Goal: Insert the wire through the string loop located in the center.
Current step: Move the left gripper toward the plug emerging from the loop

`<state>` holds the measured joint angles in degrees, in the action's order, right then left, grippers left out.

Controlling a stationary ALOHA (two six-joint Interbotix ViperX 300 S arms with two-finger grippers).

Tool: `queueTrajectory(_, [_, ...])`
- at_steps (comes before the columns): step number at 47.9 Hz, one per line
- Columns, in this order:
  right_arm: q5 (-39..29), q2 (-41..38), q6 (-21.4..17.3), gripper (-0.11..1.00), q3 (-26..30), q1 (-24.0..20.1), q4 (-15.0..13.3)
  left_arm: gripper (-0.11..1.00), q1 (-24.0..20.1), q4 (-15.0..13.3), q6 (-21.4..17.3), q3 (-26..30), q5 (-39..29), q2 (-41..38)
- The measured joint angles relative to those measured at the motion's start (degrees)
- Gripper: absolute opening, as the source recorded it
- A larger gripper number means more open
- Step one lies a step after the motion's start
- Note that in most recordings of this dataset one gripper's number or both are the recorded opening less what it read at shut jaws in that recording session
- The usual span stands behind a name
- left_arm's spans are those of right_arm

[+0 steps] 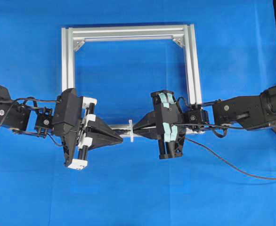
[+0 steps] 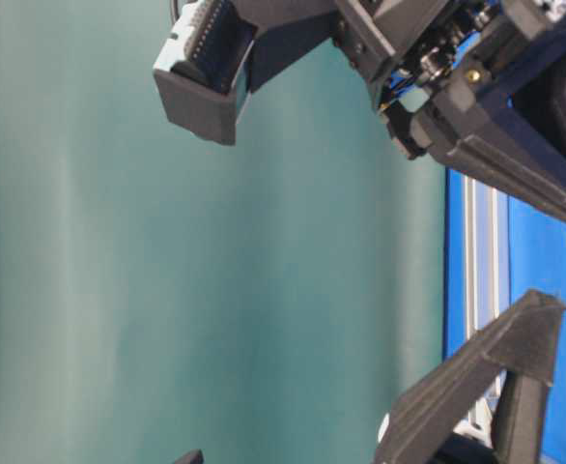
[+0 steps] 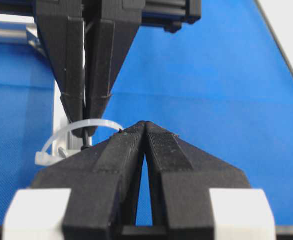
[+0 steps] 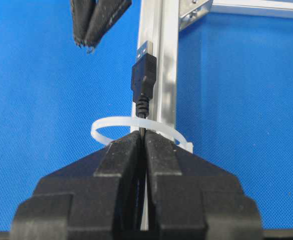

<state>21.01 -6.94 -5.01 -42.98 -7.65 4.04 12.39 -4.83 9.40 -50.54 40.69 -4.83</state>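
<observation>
The thin black wire [image 4: 143,107] with its small dark rectangular plug already pokes through the white plastic string loop [image 4: 136,127]: in the right wrist view the plug stands just beyond the loop, long axis pointing straight away from the right hand [image 4: 143,145], whose fingers are pressed together pinching the wire just behind the loop. The left hand [image 3: 144,125] faces it from the far side of the loop, fingers shut on nothing, its tips close to the loop but a little off to one side of the plug. So the plug lies ahead of the left hand and slightly sideways, on the line between the two hands. The loop stands upright at the middle of the near rail of the silver square aluminium frame [image 1: 128,33], near the centre of the blue surface [image 1: 128,197]. The wire trails back toward the right edge.
</observation>
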Motion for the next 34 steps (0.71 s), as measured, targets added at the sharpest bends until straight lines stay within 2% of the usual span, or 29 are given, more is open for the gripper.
queueTrajectory(7, [0.0,0.0,0.0,-0.03,-0.09,-0.09,0.0,0.01,0.0,0.0,0.0,0.7,-0.62,0.0])
queueTrajectory(9, [0.09,0.0,0.0,-0.03,-0.09,-0.09,0.09,0.05,0.0,0.0,-0.09,0.79,-0.79,0.0])
queueTrajectory(13, [0.0,0.0,0.0,-0.03,0.0,-0.09,0.0,0.24,0.0,0.0,-0.09,1.05,-0.79,0.0])
queueTrajectory(21, [0.0,0.0,0.0,-0.03,0.0,-0.18,0.0,0.75,0.0,0.0,-0.09,1.05,-1.14,0.0])
queueTrajectory(24, [0.0,0.0,0.0,-0.03,-0.09,-0.18,0.0,0.87,0.0,0.0,0.0,1.05,-1.58,0.0])
queueTrajectory(27, [0.0,0.0,0.0,-0.03,-0.09,-0.09,0.0,0.93,0.0,0.0,-0.09,1.14,-2.11,0.0])
queueTrajectory(34, [0.0,0.0,0.0,-0.03,0.0,-0.18,0.0,0.92,0.0,0.0,0.0,1.23,-3.16,-0.09])
